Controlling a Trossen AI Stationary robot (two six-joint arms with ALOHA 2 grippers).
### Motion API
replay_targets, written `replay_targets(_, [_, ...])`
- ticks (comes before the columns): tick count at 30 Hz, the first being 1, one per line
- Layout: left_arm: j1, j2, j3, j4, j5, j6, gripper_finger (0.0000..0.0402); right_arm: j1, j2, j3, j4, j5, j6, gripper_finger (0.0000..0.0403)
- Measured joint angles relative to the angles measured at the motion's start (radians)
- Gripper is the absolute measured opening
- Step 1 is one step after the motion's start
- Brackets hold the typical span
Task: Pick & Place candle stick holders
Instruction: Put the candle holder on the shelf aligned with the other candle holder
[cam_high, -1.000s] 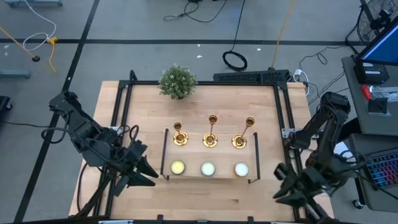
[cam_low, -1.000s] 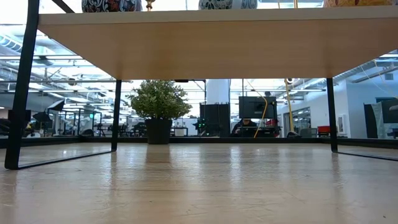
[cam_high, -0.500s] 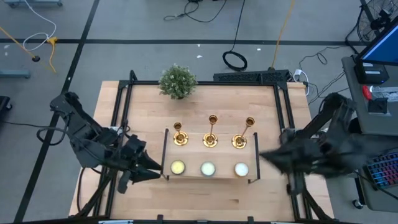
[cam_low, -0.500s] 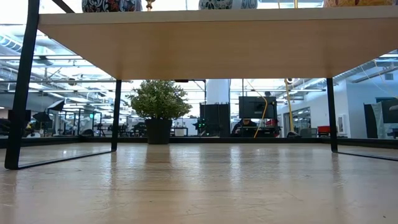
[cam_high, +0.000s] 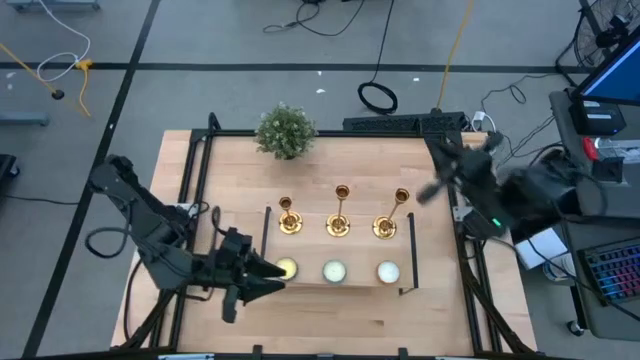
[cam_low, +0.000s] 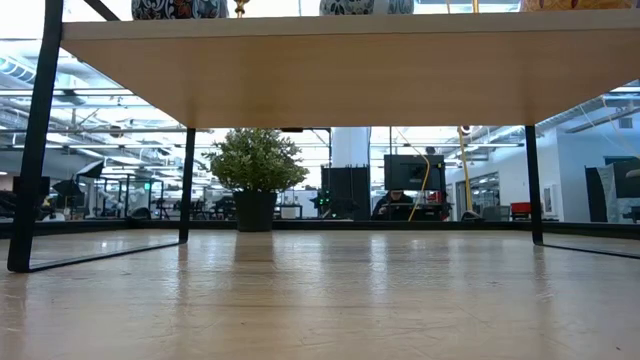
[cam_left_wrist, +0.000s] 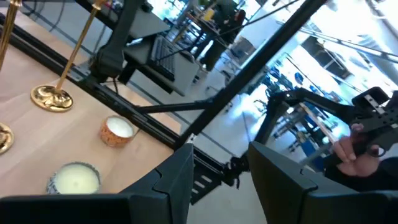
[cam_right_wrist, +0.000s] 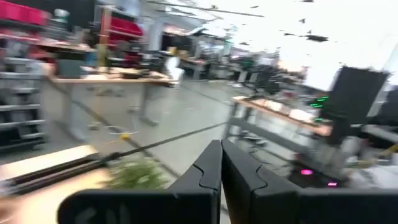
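Three gold candle stick holders, each with flared base and thin stem, line the shelf's rear edge; three candles line its front. Left gripper parted, right gripper closed empty.

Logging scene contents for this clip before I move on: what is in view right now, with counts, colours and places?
candle stick holders: three, shiny gold, standing in a row on the shelf's far side.
candles: three, pale, in a row on the shelf's near side.
plant: one, bushy green, far edge of the table.
shelf: one, light wood top on black legs, mid-table.
table: one, light wood, black frame.
left claw: open, at the leftmost candle.
right claw: shut, raised at the table's right edge.
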Motion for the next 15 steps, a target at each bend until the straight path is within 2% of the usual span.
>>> replay_targets(4, [0.005,0.034,0.0,0.057,-0.001,-0.005,0.0161,-0.213,-0.089,-0.095,0.001,-0.19,0.024,0.0])
replay_targets(9, [0.006,0.058,0.0,0.11,-0.001,-0.016,0.0161,-0.444,-0.195,-0.157,-0.025,-0.518,0.149,0.0])
replay_targets(15, [0.006,0.057,0.0,0.111,-0.019,-0.043,0.0161,-0.714,-0.206,-0.156,-0.143,-0.843,0.298,0.0])
